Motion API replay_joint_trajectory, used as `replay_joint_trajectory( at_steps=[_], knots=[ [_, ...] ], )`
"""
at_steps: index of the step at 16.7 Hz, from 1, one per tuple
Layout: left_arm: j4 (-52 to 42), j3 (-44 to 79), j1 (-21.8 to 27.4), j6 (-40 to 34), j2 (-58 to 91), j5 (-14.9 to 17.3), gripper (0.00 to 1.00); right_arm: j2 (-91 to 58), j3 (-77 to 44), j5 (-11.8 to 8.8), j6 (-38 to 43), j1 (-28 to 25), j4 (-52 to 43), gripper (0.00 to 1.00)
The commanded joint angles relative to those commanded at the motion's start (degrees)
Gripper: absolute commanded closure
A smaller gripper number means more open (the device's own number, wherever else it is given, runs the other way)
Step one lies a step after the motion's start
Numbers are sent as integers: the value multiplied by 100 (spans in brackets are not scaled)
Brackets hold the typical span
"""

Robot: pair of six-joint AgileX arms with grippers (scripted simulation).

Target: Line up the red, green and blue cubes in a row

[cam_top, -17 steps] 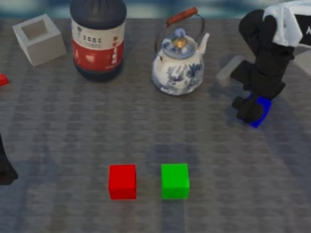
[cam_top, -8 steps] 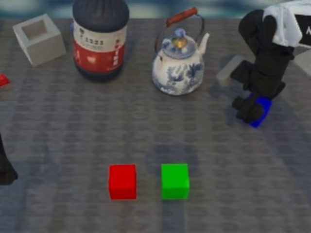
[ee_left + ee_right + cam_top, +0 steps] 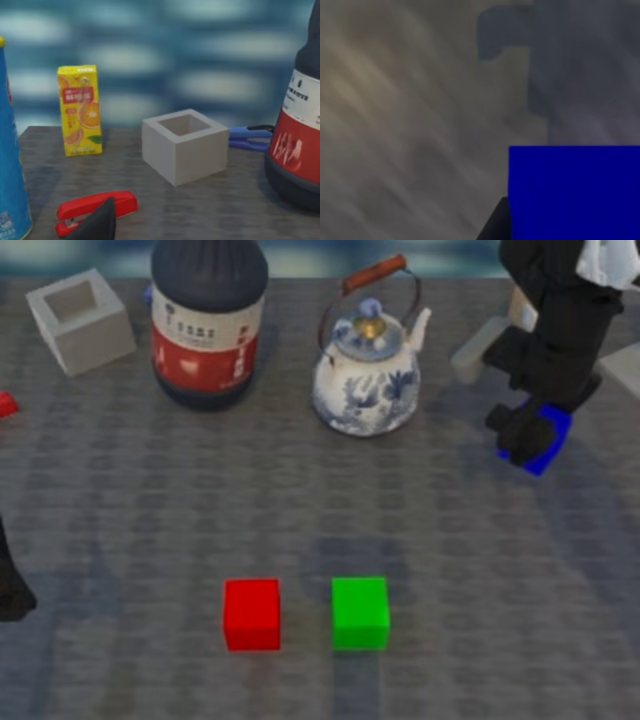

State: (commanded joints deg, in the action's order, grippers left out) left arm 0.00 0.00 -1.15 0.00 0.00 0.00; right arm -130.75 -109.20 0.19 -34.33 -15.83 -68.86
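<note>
- Red cube (image 3: 251,613): on the worktop (image 3: 150,500) near the front, left of centre, flat and square to the edge
- Green cube (image 3: 360,612): just beside the red cube on its right, a narrow gap between them, the two level in a row
- Blue cube (image 3: 545,440): at the right rear, well apart from the other two, right of the teapot; turned at an angle to the worktop edge; partly covered from above by the right hand
- Right hand (image 3: 524,434): closed on the blue cube; in the right wrist view the cube (image 3: 574,192) fills the lower corner with a dark finger (image 3: 495,225) against its side; arm reaching in from the right rear corner
- Left hand (image 3: 12,590): parked at the left edge of the worktop, near the front; whether open or closed cannot be told; only a dark tip (image 3: 97,222) shows in its own wrist view
- Teapot (image 3: 368,365): blue-and-white, lidded, upright at rear centre
- Bottle (image 3: 207,315): dark, red-and-white label, upright, left of the teapot
- Box (image 3: 80,320): grey, hollow, open top, rear left corner
- Stapler (image 3: 95,210): red, lying flat at the left edge
- Carton (image 3: 80,110): yellow juice carton, upright, seen beyond the box in the left wrist view
</note>
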Motion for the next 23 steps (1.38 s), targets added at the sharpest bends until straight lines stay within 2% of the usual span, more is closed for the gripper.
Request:
replay_joint_trajectory(
  at_steps=[8,11,19,23],
  knots=[
    [0,0,0,0,0,0,0,169,-113,0,-39,-64,-222,100],
    [0,0,0,0,0,0,0,648,451,-6,-294,-513,-74,100],
    [0,0,0,0,0,0,0,2426,2849,-37,-1298,-2303,420,100],
    [0,0,0,0,0,0,0,2629,3058,-37,-1423,-2509,479,100]
  ],
)
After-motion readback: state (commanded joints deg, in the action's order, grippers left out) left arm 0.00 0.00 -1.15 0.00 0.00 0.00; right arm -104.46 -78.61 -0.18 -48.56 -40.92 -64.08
